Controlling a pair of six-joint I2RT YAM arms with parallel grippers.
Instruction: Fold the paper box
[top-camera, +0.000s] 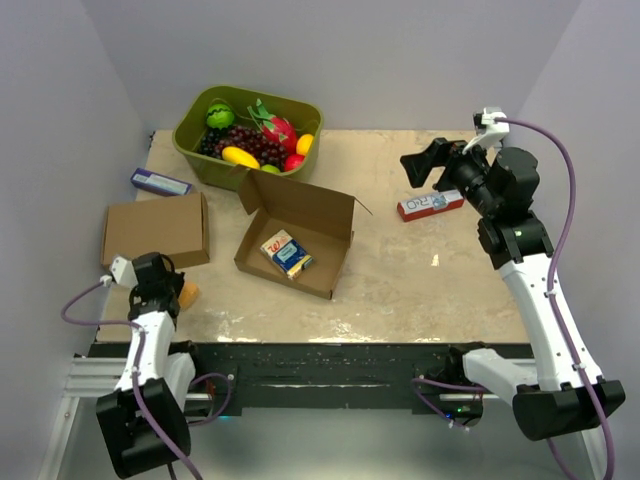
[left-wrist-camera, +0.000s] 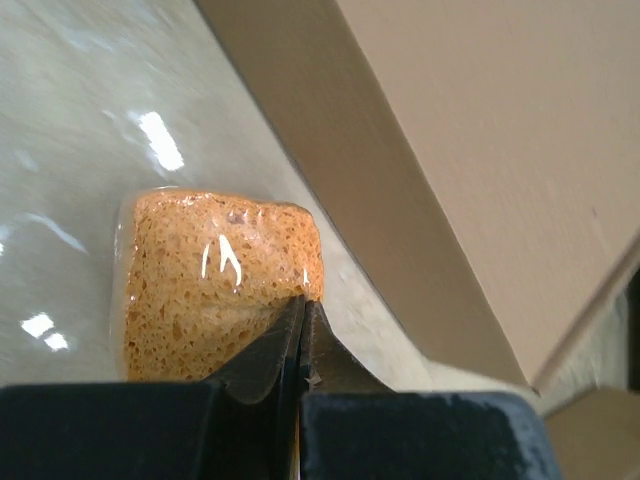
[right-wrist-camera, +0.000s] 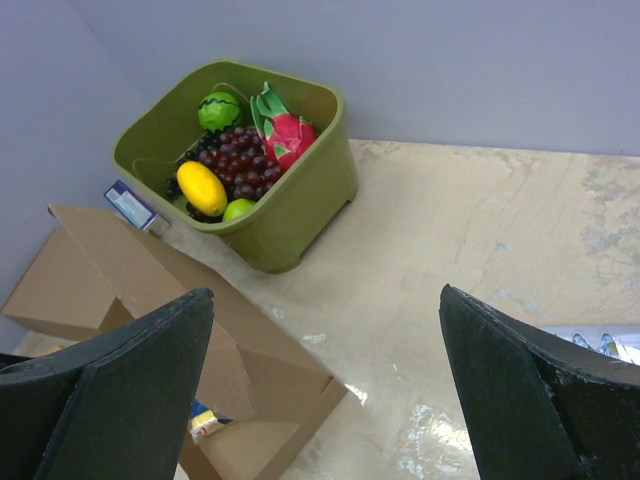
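The pale marbled table (top-camera: 430, 280) carries 6 things: a green tub (top-camera: 215, 172) at the back, an open paper box (top-camera: 310, 210) in the middle, a closed cardboard box (top-camera: 155, 230) at the left, a blue packet (top-camera: 160, 182), a red-and-white carton (top-camera: 430, 205) and an orange spongy block (top-camera: 188, 294).

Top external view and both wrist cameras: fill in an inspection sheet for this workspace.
Surface: beige table, mottled, whitish marks near its front edge.
Job's things: paper box open mid-table, lid back; small packet inside.
Clutter: second cardboard box closed, at left; green tub of fruit at back; blue carton; red-and-white carton; wrapped spongy block.
Grippers: left pincer shut, tips at the wrapped spongy block's edge; right pincer open, raised near the red-and-white carton.
Cables: purple cables along both arms, none across the boxes.
Surroundings: pale walls on three sides.
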